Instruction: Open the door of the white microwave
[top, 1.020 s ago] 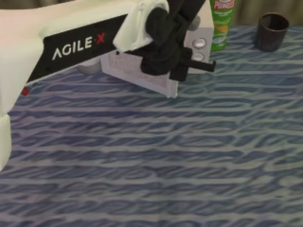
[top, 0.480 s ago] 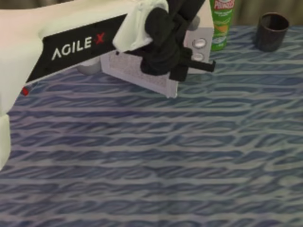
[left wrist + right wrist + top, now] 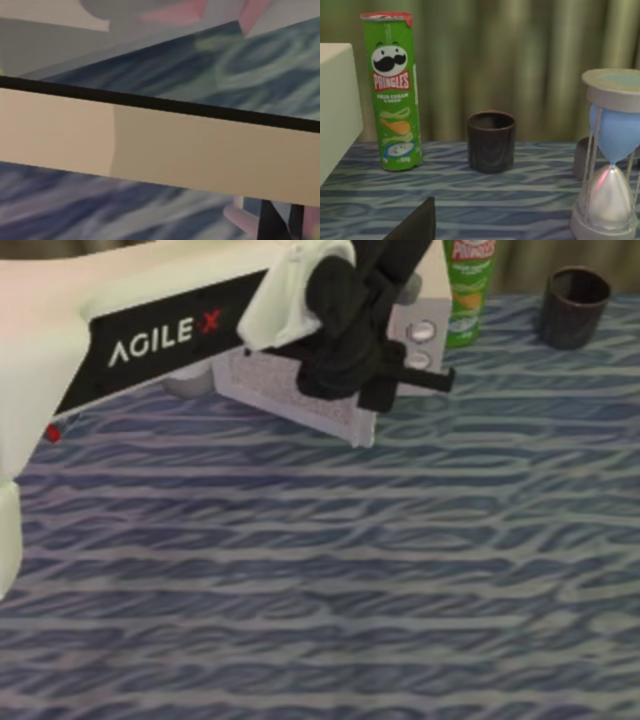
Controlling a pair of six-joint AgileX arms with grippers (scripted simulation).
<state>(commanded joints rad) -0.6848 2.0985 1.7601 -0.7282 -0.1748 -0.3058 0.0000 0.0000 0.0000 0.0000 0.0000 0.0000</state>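
Here, the left gripper [image 3: 400,380] is hovering at the flat mesh-windowed door's [image 3: 300,400] free edge, its grip impossible to tell.

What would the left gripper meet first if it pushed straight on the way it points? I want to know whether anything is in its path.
Judging from the top view, the left gripper points down toward the tabletop, beside the free edge of the white microwave's door. The path there looks free; depth is unclear.
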